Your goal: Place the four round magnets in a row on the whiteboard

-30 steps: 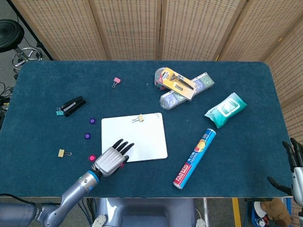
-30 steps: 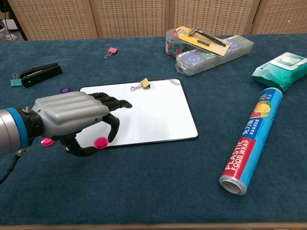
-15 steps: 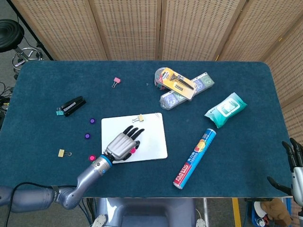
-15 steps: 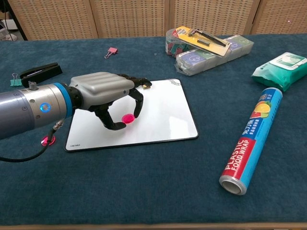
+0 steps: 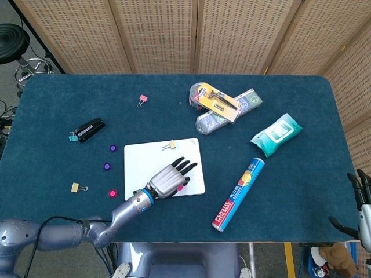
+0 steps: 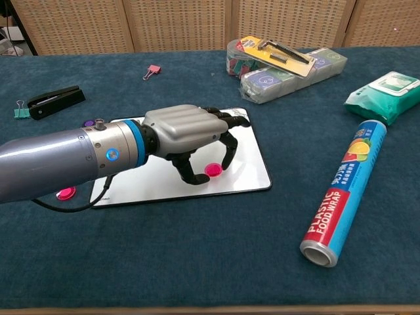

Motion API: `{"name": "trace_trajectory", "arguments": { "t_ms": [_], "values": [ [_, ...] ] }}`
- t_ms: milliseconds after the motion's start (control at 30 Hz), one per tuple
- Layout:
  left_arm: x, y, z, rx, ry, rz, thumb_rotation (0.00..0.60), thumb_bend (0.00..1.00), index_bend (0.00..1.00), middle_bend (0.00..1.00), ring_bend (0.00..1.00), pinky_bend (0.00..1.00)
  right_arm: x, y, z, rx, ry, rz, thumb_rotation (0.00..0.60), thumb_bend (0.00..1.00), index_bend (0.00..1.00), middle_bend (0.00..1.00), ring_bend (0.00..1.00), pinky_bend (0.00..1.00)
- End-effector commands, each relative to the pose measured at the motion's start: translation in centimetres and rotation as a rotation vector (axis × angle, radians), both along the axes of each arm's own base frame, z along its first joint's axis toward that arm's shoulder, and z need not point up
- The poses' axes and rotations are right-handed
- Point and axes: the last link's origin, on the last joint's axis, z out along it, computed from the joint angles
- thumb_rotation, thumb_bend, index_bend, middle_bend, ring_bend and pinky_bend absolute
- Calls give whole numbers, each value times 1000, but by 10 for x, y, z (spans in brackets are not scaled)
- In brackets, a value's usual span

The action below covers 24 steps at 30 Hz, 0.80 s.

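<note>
One whiteboard (image 6: 246,164) lies flat on the counter (image 6: 197,262). Our left hand (image 6: 190,134) pinches a pink magnet (image 6: 212,170) over its near right corner; our right hand (image 5: 362,197) hangs spread, off-counter. We judge magnets light, stiff, slick: pinch the rim. Another pink magnet (image 6: 65,193) waits left of the board.

Pink magnet (image 6: 212,169), white whiteboard (image 6: 252,167), dark teal table (image 6: 197,262).
</note>
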Motion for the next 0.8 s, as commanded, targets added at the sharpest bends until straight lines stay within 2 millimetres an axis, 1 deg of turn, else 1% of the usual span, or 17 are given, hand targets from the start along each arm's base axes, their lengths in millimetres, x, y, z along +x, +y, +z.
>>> {"name": "trace_trajectory", "arguments": {
  "t_ms": [33, 333, 433, 500, 567, 700, 800],
  "values": [
    [7, -1, -5, 14, 13, -45, 600, 408, 541, 0, 0, 0, 0, 0, 0, -2, -3, -1, 600, 0, 0, 0, 0, 0],
    [17, -2, -16, 29, 7, -60, 600, 406, 539, 0, 0, 0, -1, 0, 1, 1, -7, -5, 600, 0, 0, 0, 0, 0],
    [18, -2, -20, 38, 21, -59, 600, 389, 459, 0, 0, 0, -1, 1, 2, -1, -12, -4, 600, 0, 0, 0, 0, 0],
    [19, -3, -20, 38, 20, -55, 600, 376, 362, 0, 0, 0, -1, 1, 2, -2, -14, -3, 600, 0, 0, 0, 0, 0],
    [21, -4, -21, 34, 12, -45, 600, 370, 312, 0, 0, 0, -1, 1, 3, -4, -14, -5, 600, 0, 0, 0, 0, 0],
    [21, -4, -19, 37, 16, -40, 600, 369, 301, 0, 0, 0, -1, 1, 3, -4, -16, -3, 600, 0, 0, 0, 0, 0],
    [21, -3, -13, 47, 4, -28, 600, 370, 302, 0, 0, 0, -1, 2, 3, -2, -18, -1, 600, 0, 0, 0, 0, 0]
  ]
}}
